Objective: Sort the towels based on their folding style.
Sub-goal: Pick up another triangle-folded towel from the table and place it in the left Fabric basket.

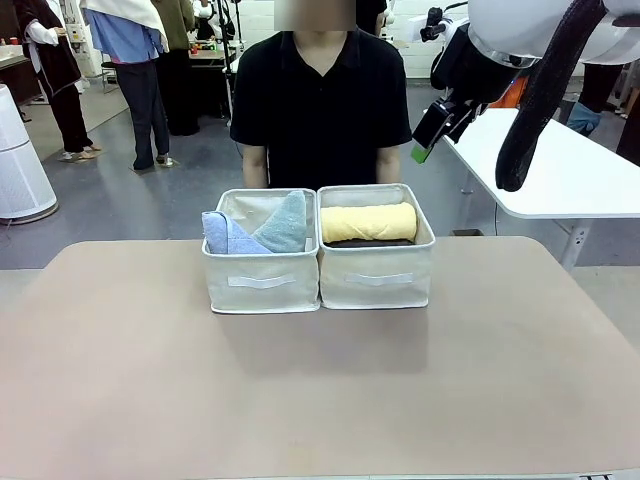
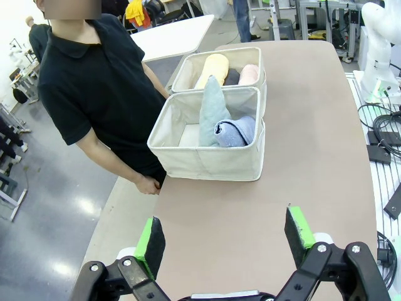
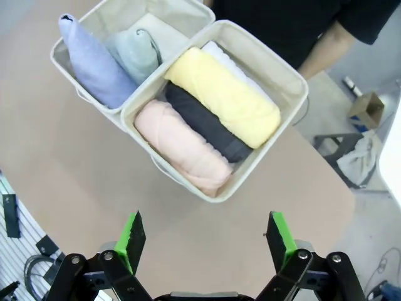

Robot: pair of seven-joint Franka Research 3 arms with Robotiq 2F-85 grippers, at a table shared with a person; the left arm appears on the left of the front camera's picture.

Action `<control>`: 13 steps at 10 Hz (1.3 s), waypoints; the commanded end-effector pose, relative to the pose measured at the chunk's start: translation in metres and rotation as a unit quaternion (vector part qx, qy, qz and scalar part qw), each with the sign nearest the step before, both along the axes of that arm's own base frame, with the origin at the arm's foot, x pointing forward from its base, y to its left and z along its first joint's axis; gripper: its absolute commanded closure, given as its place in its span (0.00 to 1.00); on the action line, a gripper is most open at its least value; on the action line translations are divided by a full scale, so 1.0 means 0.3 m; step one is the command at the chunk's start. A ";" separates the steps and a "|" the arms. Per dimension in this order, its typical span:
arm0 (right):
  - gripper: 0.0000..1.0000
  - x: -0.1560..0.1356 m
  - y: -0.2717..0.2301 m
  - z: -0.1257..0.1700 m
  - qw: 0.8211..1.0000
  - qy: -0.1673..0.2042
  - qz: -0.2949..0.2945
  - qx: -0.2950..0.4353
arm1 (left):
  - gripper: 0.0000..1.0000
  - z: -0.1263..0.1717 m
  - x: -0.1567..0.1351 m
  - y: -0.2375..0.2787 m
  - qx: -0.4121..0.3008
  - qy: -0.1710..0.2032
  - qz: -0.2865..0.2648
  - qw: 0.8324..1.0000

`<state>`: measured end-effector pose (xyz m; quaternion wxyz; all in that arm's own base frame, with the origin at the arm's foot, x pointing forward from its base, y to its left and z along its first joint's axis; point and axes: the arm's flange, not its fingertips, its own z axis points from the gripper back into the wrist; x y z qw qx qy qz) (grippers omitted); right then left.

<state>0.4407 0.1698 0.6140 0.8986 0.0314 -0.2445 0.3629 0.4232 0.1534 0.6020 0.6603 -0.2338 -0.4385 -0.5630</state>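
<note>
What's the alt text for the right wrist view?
Two beige bins sit side by side on a tan table: one holds yellow, dark grey, pink and white rolls, the other a light blue cone and a teal cone. The right gripper hangs open above the table, holding nothing.

The towels are soft terry cloth with a fine, fuzzy pile: the yellow roll (image 3: 223, 96), the dark grey roll (image 3: 207, 123) and the pink roll (image 3: 180, 146). The two bins (image 1: 263, 283) are matt beige woven fabric. The worktop (image 1: 320, 390) looks smooth and matt. Each end effector (image 3: 207, 241) has black plastic-looking fingers with green pads (image 3: 280, 237).
</note>
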 end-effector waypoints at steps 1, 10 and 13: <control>0.00 -0.016 -0.128 0.088 0.998 0.009 0.033 0.060 | 0.00 0.005 -0.005 -0.002 -0.004 -0.003 -0.003 1.000; 0.00 -0.111 -0.814 0.091 0.972 -0.021 0.085 0.219 | 0.00 0.005 -0.005 -0.002 -0.004 -0.003 -0.003 1.000; 0.00 -0.237 -0.877 0.124 0.969 -0.077 0.067 0.227 | 0.00 0.005 -0.005 -0.002 -0.004 -0.003 -0.003 1.000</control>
